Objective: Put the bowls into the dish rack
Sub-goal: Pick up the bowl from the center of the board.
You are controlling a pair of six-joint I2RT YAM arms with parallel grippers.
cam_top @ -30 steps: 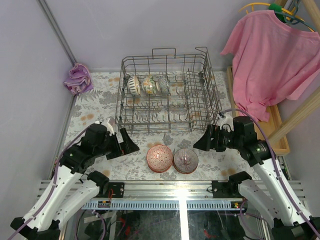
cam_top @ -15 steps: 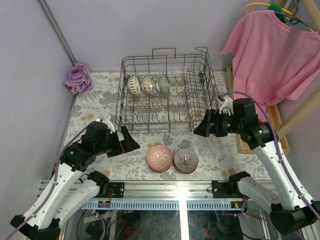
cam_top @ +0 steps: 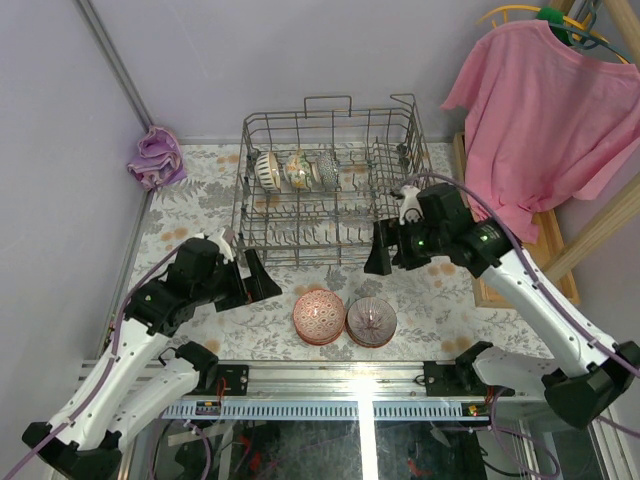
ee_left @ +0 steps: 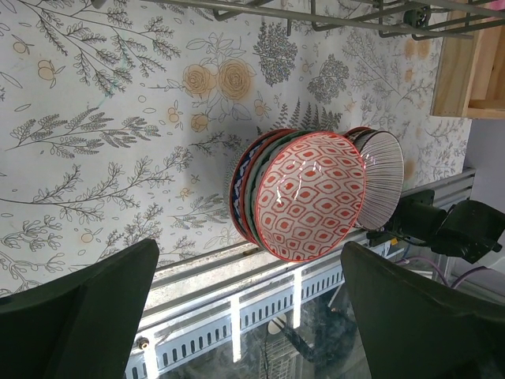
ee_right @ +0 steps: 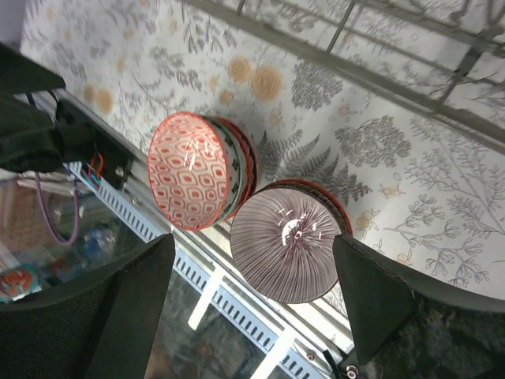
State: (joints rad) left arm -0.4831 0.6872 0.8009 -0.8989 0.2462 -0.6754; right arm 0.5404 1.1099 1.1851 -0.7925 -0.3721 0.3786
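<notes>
the table, under a cloth printed with leaves and flowers, fills the floor of the scene. a pink shirt hangs at the far right, above a wooden frame along the table's right edge. the dish rack stands at the far middle of the table, a grey wire basket with tall sides and upright tines.

the left arm reaches in from the near left. the left gripper hangs over the cloth just left of the stacked bowls and near the rack's near left corner. its jaws are spread wide with nothing between them. the right arm bends in from the right. the right gripper sits at the rack's near right corner, on the far right of the stacks, also spread wide and empty.

a crumpled purple cloth lies in the far left corner of the table.

two stacks of bowls sit side by side, touching or nearly so, at the near middle of the table, between the rack and the rail. the left stack is topped by a red diamond-patterned bowl with several more nested beneath. the right stack is topped by a grey striped bowl.

three bowls stand on edge in a row in the rack's far left part.
</notes>
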